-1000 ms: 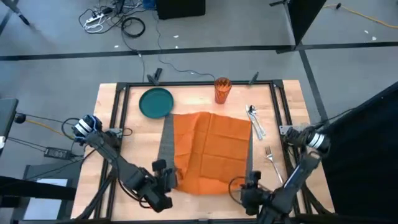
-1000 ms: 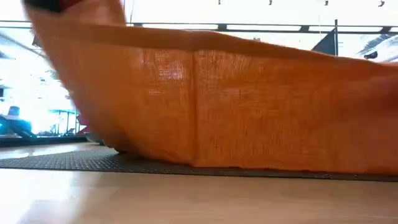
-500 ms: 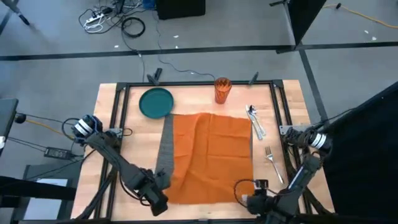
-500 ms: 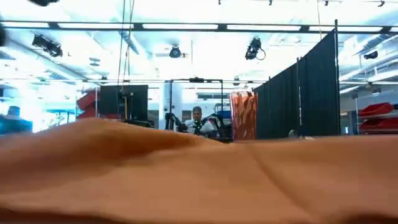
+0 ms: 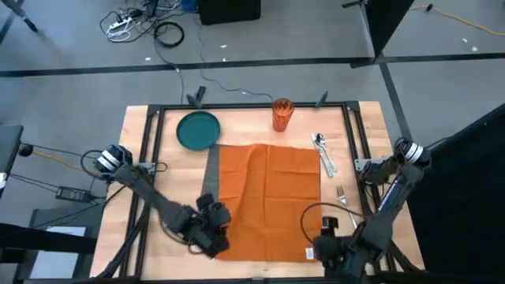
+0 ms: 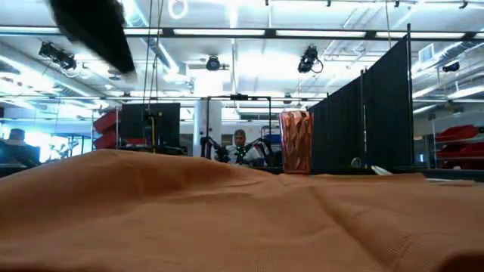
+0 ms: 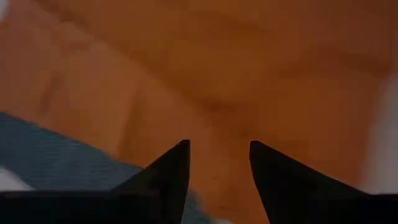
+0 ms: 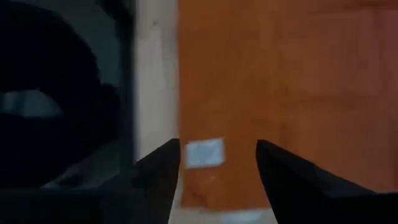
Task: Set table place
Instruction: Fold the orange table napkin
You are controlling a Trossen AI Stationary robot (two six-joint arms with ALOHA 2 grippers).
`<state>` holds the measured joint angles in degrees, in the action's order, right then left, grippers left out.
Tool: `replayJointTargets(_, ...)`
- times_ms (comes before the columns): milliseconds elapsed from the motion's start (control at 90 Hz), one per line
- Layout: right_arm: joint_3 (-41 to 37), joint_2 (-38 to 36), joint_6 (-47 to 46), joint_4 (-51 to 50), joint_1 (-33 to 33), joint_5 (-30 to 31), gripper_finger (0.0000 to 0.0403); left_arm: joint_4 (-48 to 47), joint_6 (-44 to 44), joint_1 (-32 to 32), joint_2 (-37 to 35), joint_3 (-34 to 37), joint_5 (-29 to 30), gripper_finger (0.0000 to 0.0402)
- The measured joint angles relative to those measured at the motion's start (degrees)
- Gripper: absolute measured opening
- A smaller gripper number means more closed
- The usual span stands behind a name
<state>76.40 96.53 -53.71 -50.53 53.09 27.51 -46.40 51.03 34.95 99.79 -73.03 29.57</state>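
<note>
The orange napkin (image 5: 268, 201) lies spread over the dark placemat (image 5: 210, 177), which shows only as a strip along its left edge, mid-table (image 5: 166, 170); the left gripper (image 5: 211, 229) hangs at the napkin's near left corner, the right gripper (image 5: 323, 246) at its near right corner, both with fingers parted and empty. To do this step well, lift clear without snagging cloth, so it stays flat. The right wrist and high views show a white label (image 8: 204, 152) near the hem; the low view alone shows the cloth's ripples.
</note>
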Motion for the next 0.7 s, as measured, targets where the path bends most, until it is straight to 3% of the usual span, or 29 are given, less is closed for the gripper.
replayJointTargets(122, -1.9, 1.4, 6.0, -2.3, -6.8, 1.4, 0.0192, 1.0, -4.5, -6.4, -0.1, 4.4, 1.0, 0.0151)
replayJointTargets(211, -5.7, 1.6, 9.4, -1.7, -11.8, -1.7, 0.0191, 2.2, -7.6, -9.9, -0.1, 8.3, 1.0, 0.0151)
replayJointTargets(444, -19.5, 1.6, 12.9, 7.2, -18.9, -10.4, 0.019, 17.7, -13.7, -14.1, -0.1, 19.0, -4.8, 0.0151)
replayJointTargets(700, -23.3, 1.0, 12.9, 6.7, -17.8, -15.6, 0.0185, 6.7, -9.6, -12.6, -0.3, 18.8, -6.3, 0.0151)
